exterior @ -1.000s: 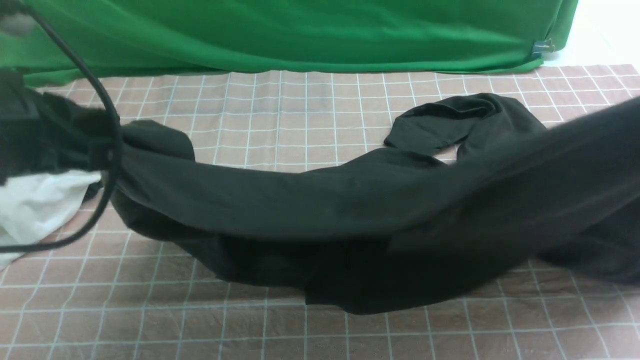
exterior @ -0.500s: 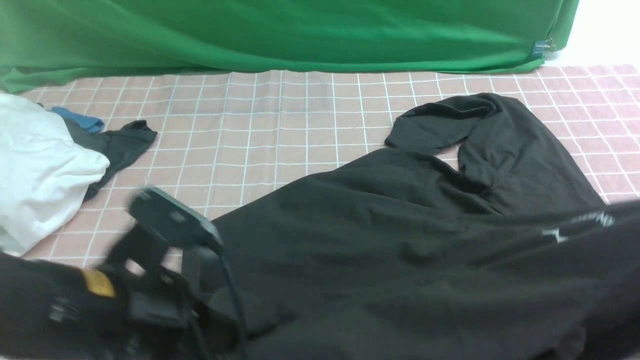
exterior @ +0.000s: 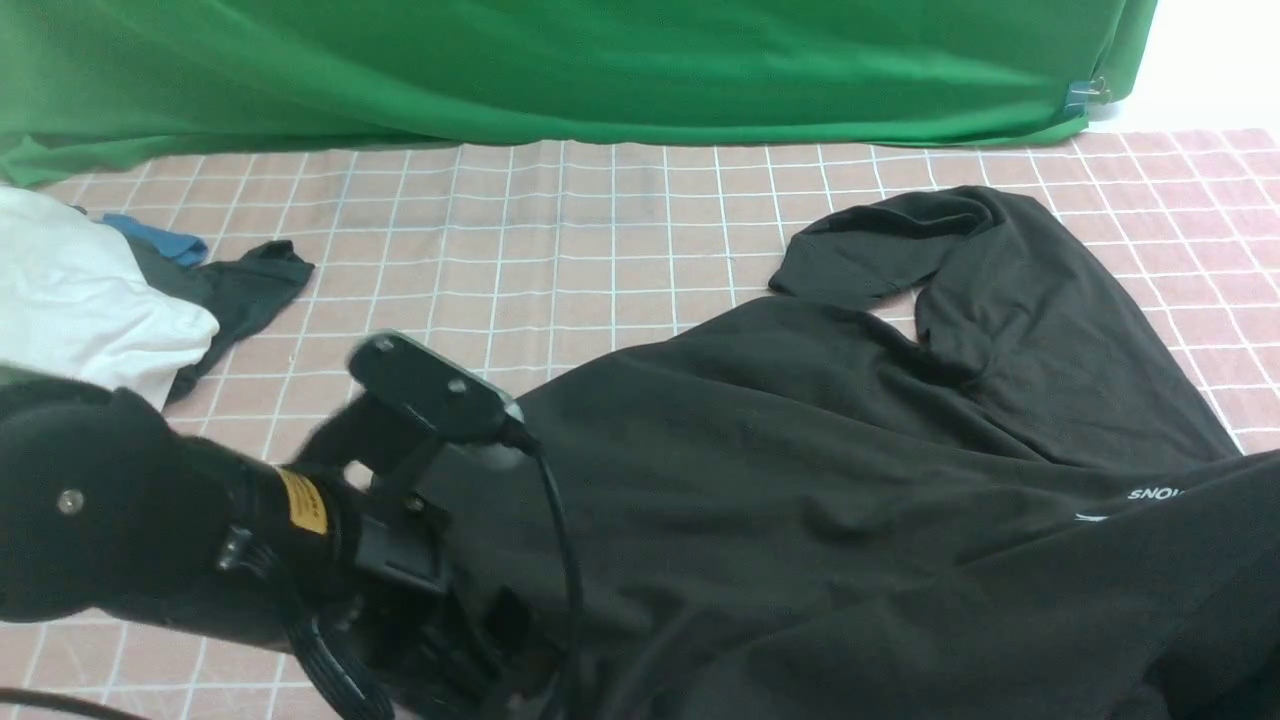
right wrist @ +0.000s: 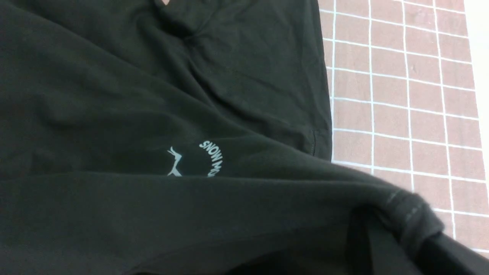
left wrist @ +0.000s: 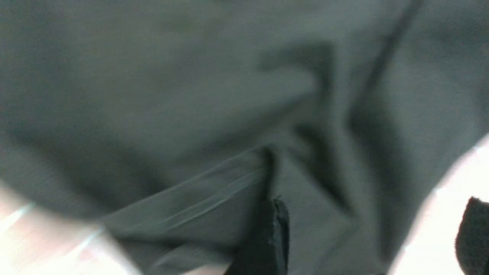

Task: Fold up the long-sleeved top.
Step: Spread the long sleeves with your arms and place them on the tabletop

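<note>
The top (exterior: 800,480) is spread over the front view's lower right on the tabletop (exterior: 600,220). The left end effector (left wrist: 374,233) is seen open over it. The right end effector (right wrist: 401,248) is clamped on its collar end. Pulled one-sidedly, the top could be dragged askew.

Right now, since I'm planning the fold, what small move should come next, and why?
Probably lower the right gripper and open it. It pinches the collar end of the long-sleeved top up off the table, while the left gripper stands open, holding nothing.
</note>
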Motion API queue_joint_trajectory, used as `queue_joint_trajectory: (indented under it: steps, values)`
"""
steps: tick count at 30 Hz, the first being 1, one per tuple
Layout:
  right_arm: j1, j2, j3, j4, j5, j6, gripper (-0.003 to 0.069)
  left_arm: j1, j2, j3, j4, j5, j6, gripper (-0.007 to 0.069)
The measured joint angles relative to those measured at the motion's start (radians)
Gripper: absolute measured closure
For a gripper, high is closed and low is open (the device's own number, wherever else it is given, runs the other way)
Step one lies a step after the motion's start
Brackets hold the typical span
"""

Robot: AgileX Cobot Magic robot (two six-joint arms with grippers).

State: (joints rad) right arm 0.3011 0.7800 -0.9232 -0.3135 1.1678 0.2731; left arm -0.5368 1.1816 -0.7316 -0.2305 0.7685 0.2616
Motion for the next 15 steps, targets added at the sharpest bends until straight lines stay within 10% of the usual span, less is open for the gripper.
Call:
queue_joint_trajectory:
  steps: [15]
  values:
    - [0.001, 0.000, 0.001, 0.037, -0.049, -0.035, 0.0604, 0.000, 0.151, 0.035, 0.034, -0.111, 0.333, 0.0106]
